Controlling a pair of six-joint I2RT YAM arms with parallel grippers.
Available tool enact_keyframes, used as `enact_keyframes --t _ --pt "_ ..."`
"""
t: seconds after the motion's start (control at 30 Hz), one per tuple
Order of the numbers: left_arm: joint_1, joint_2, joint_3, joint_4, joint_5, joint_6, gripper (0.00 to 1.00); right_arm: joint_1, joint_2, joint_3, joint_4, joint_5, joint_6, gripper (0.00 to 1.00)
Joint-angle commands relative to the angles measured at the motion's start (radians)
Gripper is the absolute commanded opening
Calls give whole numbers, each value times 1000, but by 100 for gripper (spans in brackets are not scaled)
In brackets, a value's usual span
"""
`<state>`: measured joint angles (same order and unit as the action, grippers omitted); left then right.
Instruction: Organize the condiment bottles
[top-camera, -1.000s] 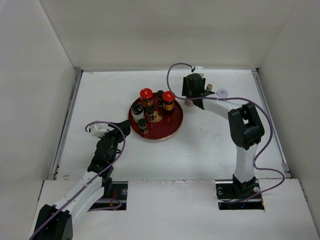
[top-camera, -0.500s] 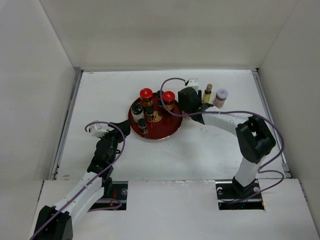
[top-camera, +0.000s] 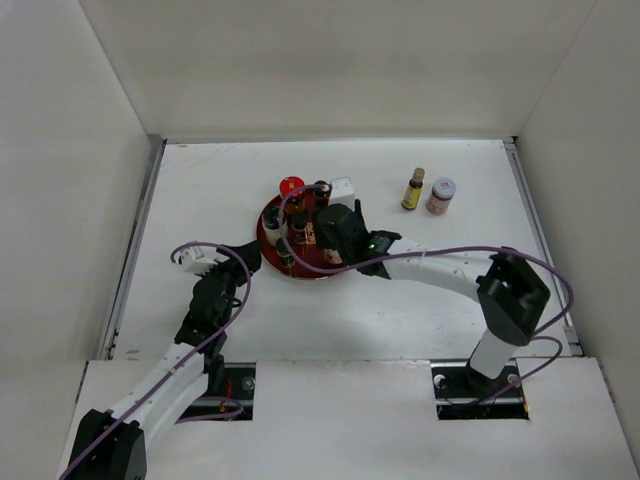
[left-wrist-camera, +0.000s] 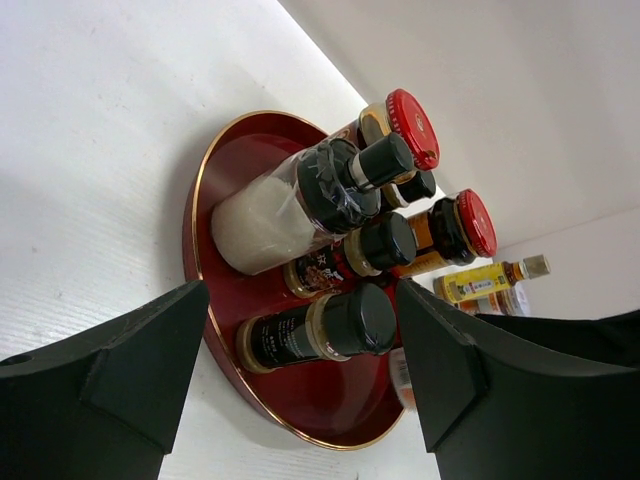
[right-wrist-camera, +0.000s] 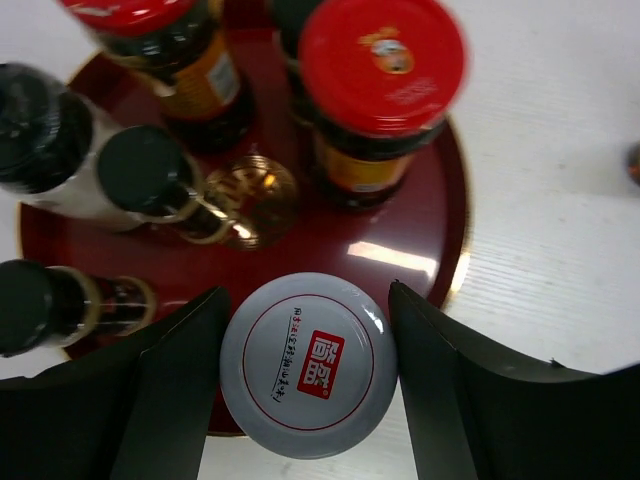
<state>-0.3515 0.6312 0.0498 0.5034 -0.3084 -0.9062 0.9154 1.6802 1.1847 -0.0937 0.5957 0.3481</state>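
My right gripper (right-wrist-camera: 308, 298) is shut on a pale-lidded jar (right-wrist-camera: 308, 365) with a red mark on its lid, over the near rim of the red tray (right-wrist-camera: 405, 250). I cannot tell whether the jar touches the tray. On the tray stand two red-lidded amber jars (right-wrist-camera: 380, 70), a white bottle (left-wrist-camera: 265, 218) with a black cap, and dark black-capped bottles (left-wrist-camera: 312, 335). A slim yellow bottle (top-camera: 412, 189) and another pale-lidded jar (top-camera: 440, 195) stand on the table at the back right. My left gripper (left-wrist-camera: 302, 292) is open and empty, low at the tray's left, facing it.
The right arm (top-camera: 440, 268) stretches across the table from its base to the tray (top-camera: 318, 268) and hides part of it from above. White walls close the table on three sides. A gold emblem (right-wrist-camera: 250, 200) marks the tray's centre.
The right gripper has swung left and nearer, from beside the two bottles at the back right to over the tray, with the pale-lidded jar in it. The left arm has stayed still.
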Motion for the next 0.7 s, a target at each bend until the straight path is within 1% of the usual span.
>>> enact_keyframes --t 0.0,0.13,0.3,0.33,0.43,0.5,0.6,0.67 --pt "9 -2 -117 34 11 -8 75 29 77 113 141 29 28 53" --pt "9 -7 -120 34 12 -8 75 29 165 168 187 29 31 56" --pt "10 -11 -122 34 12 -8 75 20 200 158 261 36 28 59" --pt "10 -11 -122 34 14 -8 75 18 203 150 268 38 31 62" --pt "10 -11 -122 34 12 -8 75 20 190 121 269 35 37 79" --pt "10 -4 -122 38 14 -8 75 20 156 90 267 27 37 88" --pt "10 -10 -120 34 14 -7 75 24 77 27 265 27 38 92" --pt "10 -11 -122 34 11 -7 75 27 11 -19 262 23 37 92"
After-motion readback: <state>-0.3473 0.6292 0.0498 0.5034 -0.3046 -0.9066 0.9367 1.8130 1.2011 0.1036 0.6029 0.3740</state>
